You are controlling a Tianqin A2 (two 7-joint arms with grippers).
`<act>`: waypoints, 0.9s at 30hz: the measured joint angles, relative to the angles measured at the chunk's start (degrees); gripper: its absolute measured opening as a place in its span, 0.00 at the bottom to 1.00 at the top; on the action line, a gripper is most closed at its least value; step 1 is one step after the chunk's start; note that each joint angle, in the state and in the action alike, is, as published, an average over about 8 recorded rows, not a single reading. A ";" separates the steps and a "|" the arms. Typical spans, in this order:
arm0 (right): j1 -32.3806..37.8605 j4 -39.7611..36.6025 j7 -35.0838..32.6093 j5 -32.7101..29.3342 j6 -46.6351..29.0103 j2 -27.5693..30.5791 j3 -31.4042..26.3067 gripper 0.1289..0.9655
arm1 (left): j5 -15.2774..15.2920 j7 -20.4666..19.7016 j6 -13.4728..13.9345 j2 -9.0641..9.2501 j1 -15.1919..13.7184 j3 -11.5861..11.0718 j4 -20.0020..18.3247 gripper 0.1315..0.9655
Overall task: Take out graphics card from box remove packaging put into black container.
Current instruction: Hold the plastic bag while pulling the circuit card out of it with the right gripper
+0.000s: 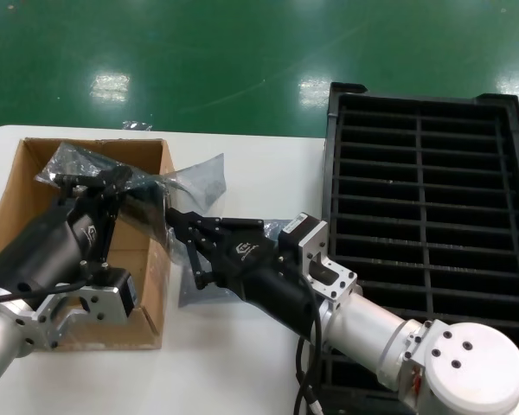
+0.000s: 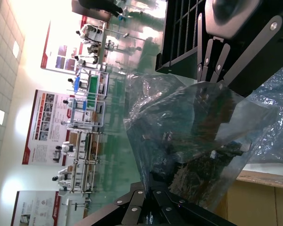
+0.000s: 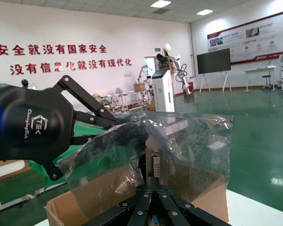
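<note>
Holding bagged graphics card (image 3: 156, 162) above box (image 1: 35, 194) at 9 o'clock: left gripper (image 1: 91, 183) clamping bag (image 1: 169, 190), right gripper (image 1: 180, 233) reaching in, pinching opposite end.

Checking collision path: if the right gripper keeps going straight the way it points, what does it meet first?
The bagged card, which the right gripper and left gripper look to be gripping already. Beyond it, probably the left gripper; depth is unclear.
</note>
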 joint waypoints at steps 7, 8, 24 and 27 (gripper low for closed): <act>-0.21 -0.04 -1.40 0.78 -0.70 -0.13 0.43 0.01 | 0.00 0.00 0.00 0.00 0.00 0.00 0.00 0.01; -0.21 -0.12 -1.68 0.93 -0.83 -0.20 0.51 0.01 | 0.00 0.00 0.00 0.00 0.00 0.00 0.00 0.01; 0.03 -1.20 -3.73 2.45 -2.33 -1.25 0.86 0.01 | 0.00 0.00 0.00 0.00 0.00 0.00 0.00 0.01; 0.02 -1.41 -3.71 2.54 -2.30 -1.44 0.86 0.01 | 0.00 0.00 0.00 0.00 0.00 0.00 0.00 0.01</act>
